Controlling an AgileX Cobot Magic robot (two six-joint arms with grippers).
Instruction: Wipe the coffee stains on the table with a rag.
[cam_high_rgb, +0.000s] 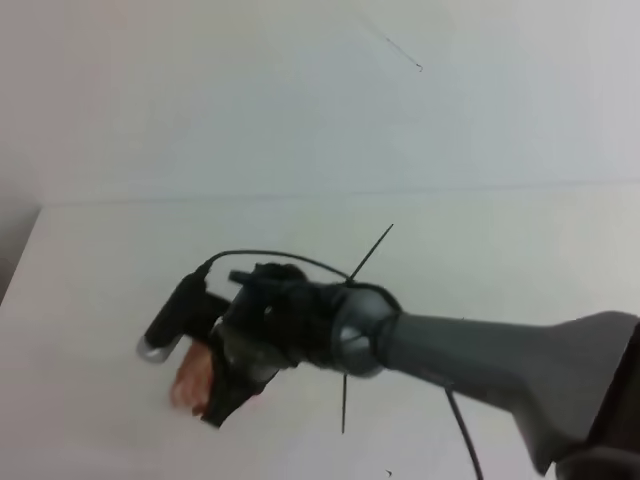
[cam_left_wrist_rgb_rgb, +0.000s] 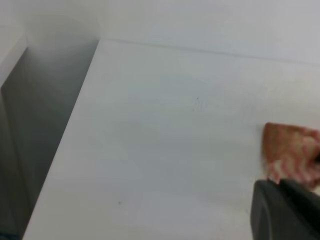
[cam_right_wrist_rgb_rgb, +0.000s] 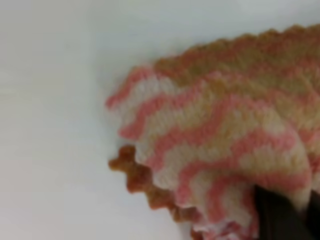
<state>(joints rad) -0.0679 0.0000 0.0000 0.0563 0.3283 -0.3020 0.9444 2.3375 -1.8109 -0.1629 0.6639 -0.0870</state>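
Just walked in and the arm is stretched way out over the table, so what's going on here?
The right gripper has reached across to the left side of the white table and is shut on the rag, a pink-and-white wavy-striped cloth with a brownish tint along one edge. It holds the rag down against the tabletop, as for wiping. No coffee stain shows on the bare surface around the cloth; whatever lies under it is hidden. The left gripper is not in the exterior view.
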